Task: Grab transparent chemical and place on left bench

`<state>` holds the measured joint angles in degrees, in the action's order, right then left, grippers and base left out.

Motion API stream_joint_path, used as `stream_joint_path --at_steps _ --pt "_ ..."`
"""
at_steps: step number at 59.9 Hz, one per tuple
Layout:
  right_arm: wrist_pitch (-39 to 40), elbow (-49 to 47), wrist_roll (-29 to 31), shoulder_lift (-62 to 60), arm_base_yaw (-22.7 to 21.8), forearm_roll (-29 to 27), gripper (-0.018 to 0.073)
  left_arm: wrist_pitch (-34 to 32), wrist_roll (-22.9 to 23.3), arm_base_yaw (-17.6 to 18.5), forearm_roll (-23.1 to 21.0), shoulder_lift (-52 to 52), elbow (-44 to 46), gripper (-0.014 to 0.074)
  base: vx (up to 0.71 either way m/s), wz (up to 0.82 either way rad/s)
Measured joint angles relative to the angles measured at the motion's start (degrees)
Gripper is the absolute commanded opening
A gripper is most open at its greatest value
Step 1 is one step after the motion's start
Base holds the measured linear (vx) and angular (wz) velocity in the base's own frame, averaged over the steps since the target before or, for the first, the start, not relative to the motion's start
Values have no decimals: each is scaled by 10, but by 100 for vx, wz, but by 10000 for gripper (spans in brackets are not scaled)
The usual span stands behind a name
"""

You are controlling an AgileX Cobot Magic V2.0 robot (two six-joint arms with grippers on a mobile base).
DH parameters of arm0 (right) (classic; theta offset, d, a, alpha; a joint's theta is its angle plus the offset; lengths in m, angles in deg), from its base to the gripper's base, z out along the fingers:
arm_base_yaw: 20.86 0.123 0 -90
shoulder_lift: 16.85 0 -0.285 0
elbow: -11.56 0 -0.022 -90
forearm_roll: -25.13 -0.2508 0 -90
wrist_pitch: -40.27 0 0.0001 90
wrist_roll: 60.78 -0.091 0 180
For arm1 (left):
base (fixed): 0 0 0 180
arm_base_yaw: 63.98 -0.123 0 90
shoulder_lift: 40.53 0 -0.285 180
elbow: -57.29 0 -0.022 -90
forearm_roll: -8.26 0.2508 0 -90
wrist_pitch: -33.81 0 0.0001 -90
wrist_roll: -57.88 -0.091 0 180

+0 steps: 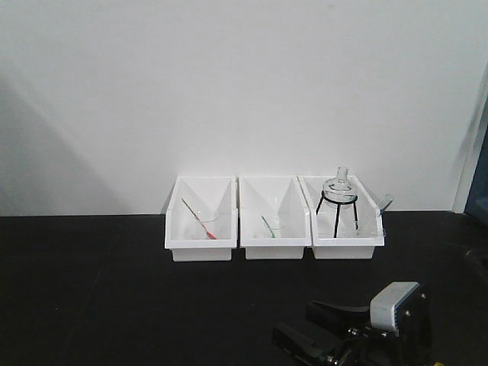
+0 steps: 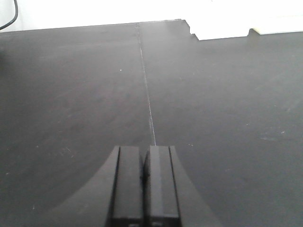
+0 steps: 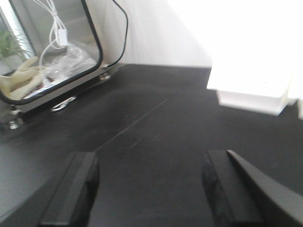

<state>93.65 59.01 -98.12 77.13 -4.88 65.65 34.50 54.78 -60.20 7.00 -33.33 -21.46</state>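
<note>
Three white bins (image 1: 273,248) stand against the wall on the black bench (image 1: 91,290). Clear glass flask (image 1: 338,185) sits on a stand in the rightmost; contents indiscernible. Left gripper (image 2: 143,187) pressed together, right gripper (image 3: 151,189) spread apart, both partly cropped.

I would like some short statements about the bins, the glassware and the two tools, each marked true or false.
1. Three white bins stand in a row against the wall. True.
2. The glass flask on the black stand is in the left bin. False: it is in the right bin.
3. The left tool is open wide. False: its fingers are shut together, holding nothing.
4. The right tool is open with nothing between its fingers. True.
5. The middle bin holds a small beaker with a green stick. True.
</note>
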Motion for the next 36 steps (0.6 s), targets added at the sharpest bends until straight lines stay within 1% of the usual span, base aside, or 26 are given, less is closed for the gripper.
stream_joint_path --at_steps 4,8,12,19,24,27,32,36 --pt "-19 0 22 -16 0 -26 373 0 0 0 0 0 0 -4 0 0" --pt "-64 0 36 -44 0 -55 293 0 0 0 0 0 0 -4 0 0" --pt "-143 0 42 -86 0 -72 190 0 0 0 0 0 0 -4 0 0" --pt "-295 0 44 -175 0 -79 -12 0 0 0 0 0 0 -4 0 0" --pt "-421 0 44 -247 0 -83 -10 0 0 0 0 0 0 -4 0 0" --pt "-483 0 42 -296 0 -86 -10 0 0 0 0 0 0 -4 0 0" --pt "-573 0 42 -358 0 -91 -9 0 0 0 0 0 0 -4 0 0" --pt "-630 0 42 -405 0 -94 -8 0 0 0 0 0 0 -4 0 0"
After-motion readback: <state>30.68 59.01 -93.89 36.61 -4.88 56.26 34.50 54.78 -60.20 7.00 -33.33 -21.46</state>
